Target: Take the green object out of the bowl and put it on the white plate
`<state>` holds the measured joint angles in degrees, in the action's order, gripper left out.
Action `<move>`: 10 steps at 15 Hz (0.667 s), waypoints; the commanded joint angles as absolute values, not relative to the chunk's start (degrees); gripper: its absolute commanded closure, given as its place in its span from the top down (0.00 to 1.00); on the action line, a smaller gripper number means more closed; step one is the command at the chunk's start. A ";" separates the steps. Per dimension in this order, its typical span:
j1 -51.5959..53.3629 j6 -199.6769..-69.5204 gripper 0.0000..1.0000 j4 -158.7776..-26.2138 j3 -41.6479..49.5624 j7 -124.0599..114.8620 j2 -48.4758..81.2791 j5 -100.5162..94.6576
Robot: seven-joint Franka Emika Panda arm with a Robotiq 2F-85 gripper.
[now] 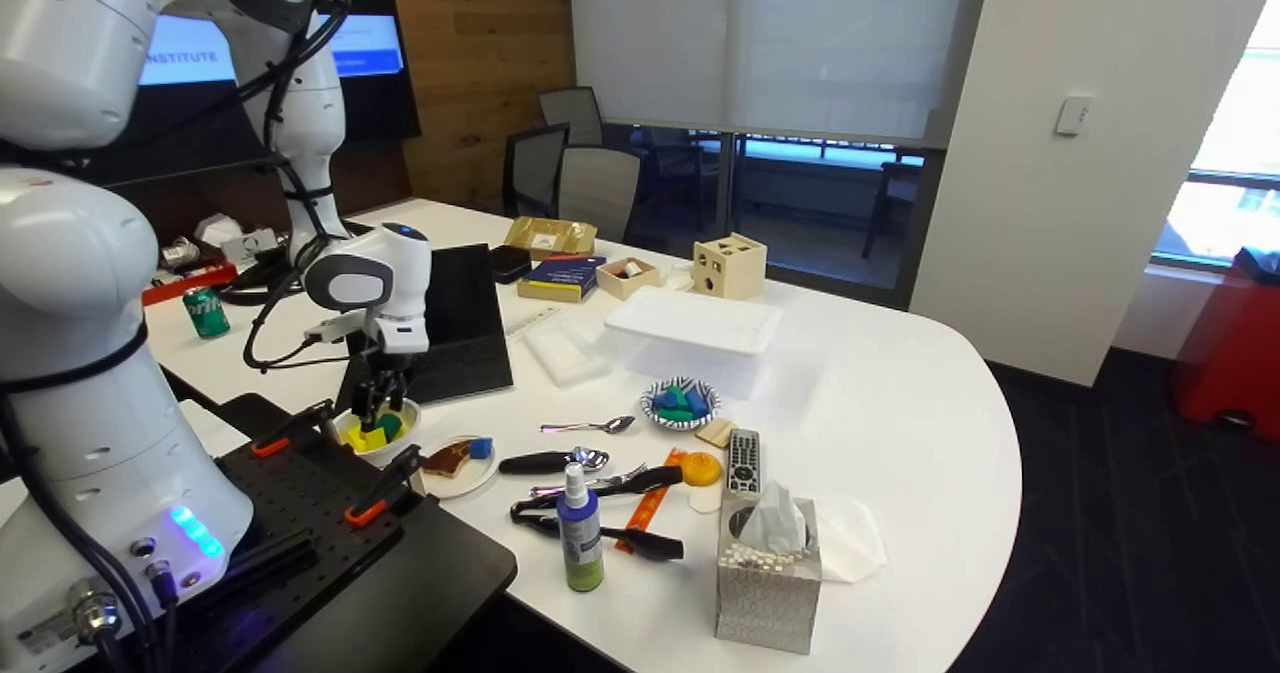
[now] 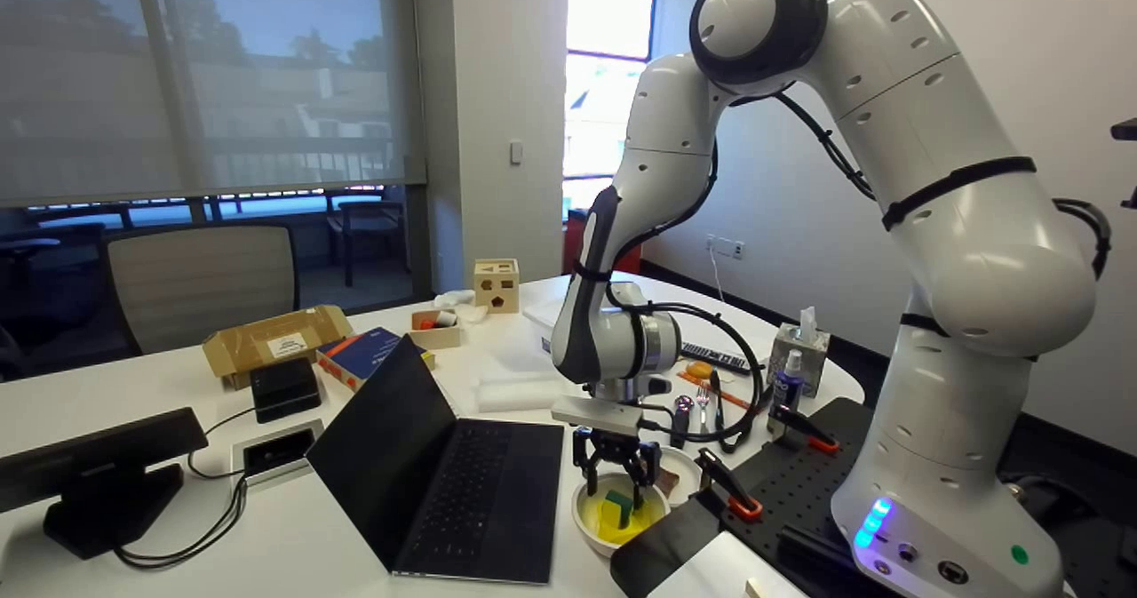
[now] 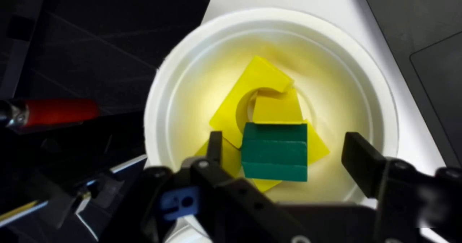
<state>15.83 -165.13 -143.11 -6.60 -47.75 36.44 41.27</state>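
Note:
The green block lies on several yellow blocks inside a white bowl; the bowl itself looks white, not yellow. The block and bowl also show in both exterior views: the block and the bowl. My gripper is open and points down over the bowl, one finger on each side of the green block, with a gap on both sides. It shows in an exterior view. The white plate beside the bowl holds a brown piece and a blue block.
An open laptop stands close to the bowl. A black mounting board with orange-tipped clamps borders bowl and plate. Utensils, a spray bottle, a patterned bowl of blocks and a tissue box lie beyond the plate.

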 commanded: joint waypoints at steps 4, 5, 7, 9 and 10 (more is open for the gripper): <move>17.64 -163.42 0.31 -142.53 -4.91 -51.46 36.71 39.45; 18.06 -163.16 0.23 -142.58 -4.52 -52.31 36.58 38.98; 18.52 -163.16 0.23 -142.79 -4.14 -53.60 36.14 37.55; 19.09 -164.26 0.23 -144.00 -4.23 -54.43 34.64 35.80; 19.63 -164.55 0.23 -145.19 -4.31 -54.98 33.12 35.05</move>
<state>17.70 -164.93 -143.05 -5.26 -52.19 36.58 37.45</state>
